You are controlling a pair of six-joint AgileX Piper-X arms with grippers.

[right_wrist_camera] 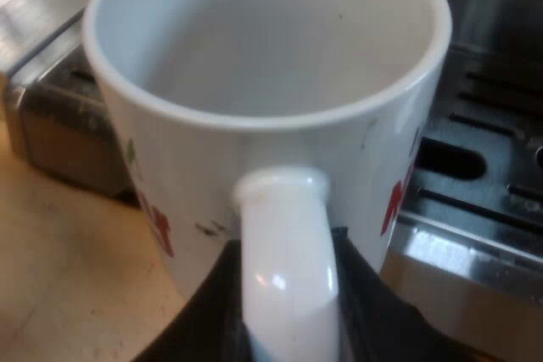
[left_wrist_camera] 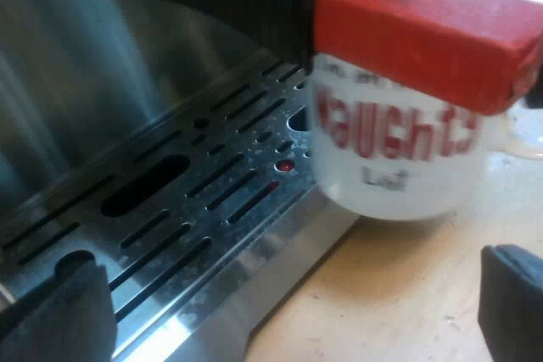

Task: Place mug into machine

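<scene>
The right gripper clamps the handle of the white mug between its black fingers. The left gripper hangs spread wide, holding nothing, over the espresso machine and its slotted drip tray. The red-lettered mug sits at the tray's edge by the wooden table, beneath the holder's red handle end.
</scene>
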